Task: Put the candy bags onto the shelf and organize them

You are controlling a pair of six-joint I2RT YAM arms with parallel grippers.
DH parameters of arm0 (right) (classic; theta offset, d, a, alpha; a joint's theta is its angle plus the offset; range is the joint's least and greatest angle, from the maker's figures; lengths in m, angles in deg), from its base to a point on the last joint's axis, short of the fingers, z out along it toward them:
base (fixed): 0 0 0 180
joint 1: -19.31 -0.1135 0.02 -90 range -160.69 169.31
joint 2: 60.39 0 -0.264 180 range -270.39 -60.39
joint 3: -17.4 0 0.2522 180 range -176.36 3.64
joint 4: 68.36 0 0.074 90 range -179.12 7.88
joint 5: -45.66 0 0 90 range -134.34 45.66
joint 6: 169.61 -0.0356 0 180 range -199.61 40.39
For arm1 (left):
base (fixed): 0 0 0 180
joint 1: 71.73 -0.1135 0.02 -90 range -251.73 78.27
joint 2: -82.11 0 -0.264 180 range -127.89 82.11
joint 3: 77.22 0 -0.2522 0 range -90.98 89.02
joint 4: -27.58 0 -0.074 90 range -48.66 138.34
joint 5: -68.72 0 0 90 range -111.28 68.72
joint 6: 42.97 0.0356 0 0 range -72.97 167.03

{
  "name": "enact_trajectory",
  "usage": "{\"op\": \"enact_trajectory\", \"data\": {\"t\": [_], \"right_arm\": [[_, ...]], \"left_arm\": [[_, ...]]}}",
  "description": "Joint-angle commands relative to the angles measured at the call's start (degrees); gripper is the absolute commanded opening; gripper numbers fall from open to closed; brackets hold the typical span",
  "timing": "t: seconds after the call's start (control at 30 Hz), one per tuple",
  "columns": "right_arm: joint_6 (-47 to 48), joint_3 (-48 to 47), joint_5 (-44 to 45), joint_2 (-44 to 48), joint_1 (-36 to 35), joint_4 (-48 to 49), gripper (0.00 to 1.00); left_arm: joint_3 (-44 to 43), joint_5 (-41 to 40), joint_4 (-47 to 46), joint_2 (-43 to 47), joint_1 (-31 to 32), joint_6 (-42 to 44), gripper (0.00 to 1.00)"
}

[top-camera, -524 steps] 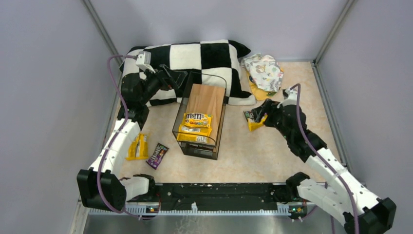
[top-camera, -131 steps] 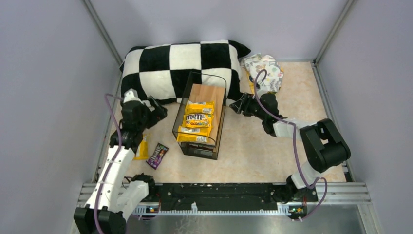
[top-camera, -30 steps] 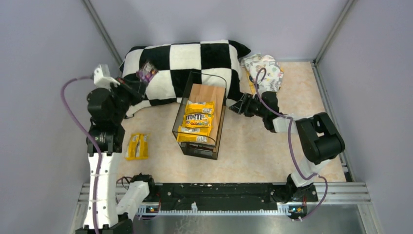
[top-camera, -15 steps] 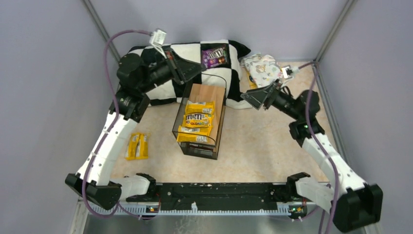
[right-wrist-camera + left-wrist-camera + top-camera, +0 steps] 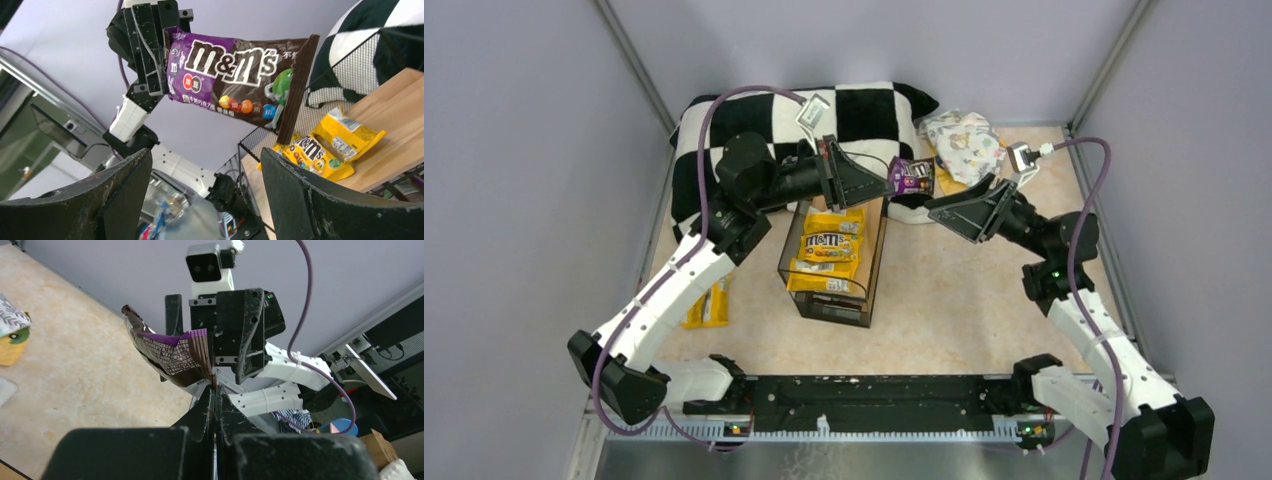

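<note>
A dark purple M&M's candy bag (image 5: 911, 176) hangs in the air to the right of the shelf's far end, with my left gripper (image 5: 886, 178) shut on its left edge. In the left wrist view the bag (image 5: 170, 352) sticks up from my pinched fingertips. My right gripper (image 5: 959, 205) stands open just right of the bag, facing it without touching. From the right wrist, the bag (image 5: 235, 82) floats ahead of the wide jaws. Three yellow candy bags (image 5: 829, 247) lie in a row on the shelf (image 5: 873, 240). Another yellow bag (image 5: 709, 303) lies on the floor at the left.
A black-and-white checkered pillow (image 5: 824, 112) lies behind the shelf against the back wall. A white cartoon-print cloth (image 5: 964, 140) sits at the back right. Grey walls close in both sides.
My left arm has swung the purple bag from the left, over the pillow, to the right gripper. The right arm has lifted higher, and its jaws have opened wider.
</note>
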Motion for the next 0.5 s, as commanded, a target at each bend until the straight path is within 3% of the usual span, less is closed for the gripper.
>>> {"op": "enact_trajectory", "data": {"t": [0.0, 0.47], "right_arm": [[-10.14, 1.64, -3.26, -1.7, 1.2, 13.7, 0.79], [-18.66, 6.3, -4.11, -9.58, 1.45, 30.7, 0.77]], "left_arm": [[2.7, 3.75, -5.59, 2.35, 0.76, -2.34, 0.0], [8.19, 5.01, -8.32, 7.38, 0.78, -4.92, 0.0]]}}
